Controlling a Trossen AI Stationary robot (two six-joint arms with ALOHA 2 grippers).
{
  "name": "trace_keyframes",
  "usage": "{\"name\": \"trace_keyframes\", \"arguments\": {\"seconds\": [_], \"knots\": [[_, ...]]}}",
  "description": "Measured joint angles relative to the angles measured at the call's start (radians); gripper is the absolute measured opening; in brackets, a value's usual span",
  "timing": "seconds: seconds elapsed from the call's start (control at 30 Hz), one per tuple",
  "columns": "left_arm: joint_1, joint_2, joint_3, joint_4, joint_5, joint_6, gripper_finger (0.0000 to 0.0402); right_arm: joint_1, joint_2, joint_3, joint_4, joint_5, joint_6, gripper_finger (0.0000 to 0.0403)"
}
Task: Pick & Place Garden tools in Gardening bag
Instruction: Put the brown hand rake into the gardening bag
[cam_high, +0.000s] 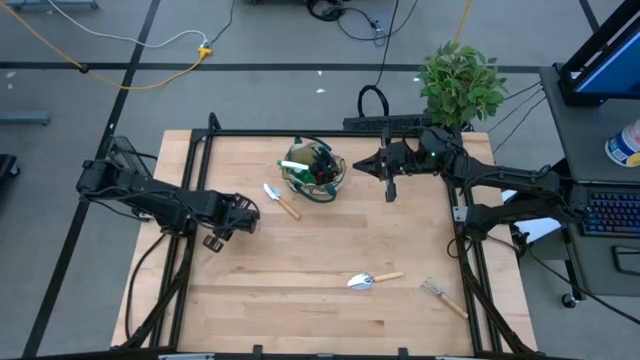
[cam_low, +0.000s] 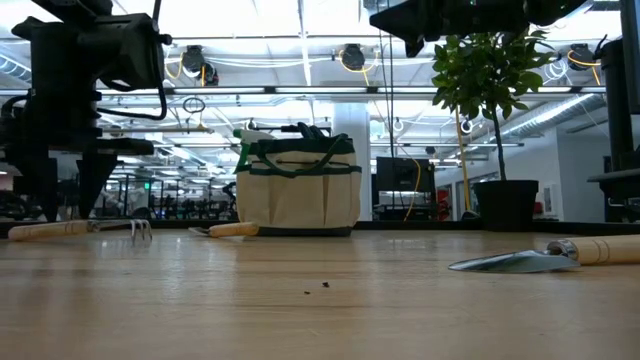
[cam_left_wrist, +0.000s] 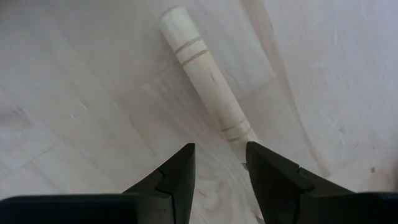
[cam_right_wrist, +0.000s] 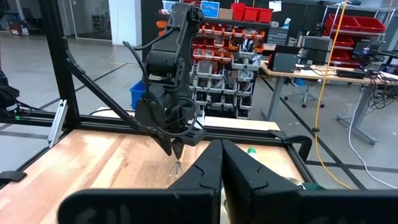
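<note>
The beige gardening bag (cam_high: 313, 171) with green trim stands upright at the table's far middle, with several tools inside; it also shows in the low view (cam_low: 298, 190). My left gripper (cam_left_wrist: 219, 168) is open, pointing down over a wooden-handled rake (cam_low: 90, 228). Its fingers stand on either side of the metal end of the handle (cam_left_wrist: 208, 81). In the high view my left arm (cam_high: 240, 213) hides this rake. My right gripper (cam_high: 372, 166) is shut and empty, raised just right of the bag. A trowel (cam_high: 281, 200) lies left of the bag. Another trowel (cam_high: 373, 280) and a second rake (cam_high: 443, 296) lie near the front right.
A potted green plant (cam_high: 460, 82) stands at the far right corner, behind my right arm. A black frame rail (cam_high: 300, 133) runs along the table's edges. Bare wood lies between the bag and the front tools.
</note>
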Motion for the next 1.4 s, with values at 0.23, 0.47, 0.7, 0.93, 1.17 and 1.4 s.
{"name": "trace_keyframes", "arguments": {"seconds": [0.23, 0.47, 0.7, 0.93, 1.17, 1.4], "knots": [[0.0, -0.007, 0.001, 0.002, -0.017, -0.012, 0.015, 0.0, 0.0, 0.0, -0.006, 0.0, -0.005, 0.0], [0.006, -0.014, 0.001, -0.026, -0.035, -0.018, 0.015, 0.0, 0.0, 0.0, -0.006, 0.0, -0.005, 0.0], [0.006, -0.012, 0.001, -0.038, -0.022, -0.019, 0.015, 0.0, 0.0, 0.0, -0.006, 0.0, -0.002, 0.0], [0.019, 0.023, 0.001, -0.035, -0.021, -0.029, 0.015, 0.0, 0.0, 0.0, -0.009, 0.0, -0.004, 0.0], [0.045, 0.091, 0.001, -0.023, -0.019, -0.02, 0.015, 0.0, 0.0, 0.0, -0.025, 0.0, 0.0, 0.0], [0.037, 0.165, 0.002, 0.011, 0.004, 0.001, 0.015, -0.004, 0.0, 0.0, -0.028, -0.001, 0.001, 0.0]]}}
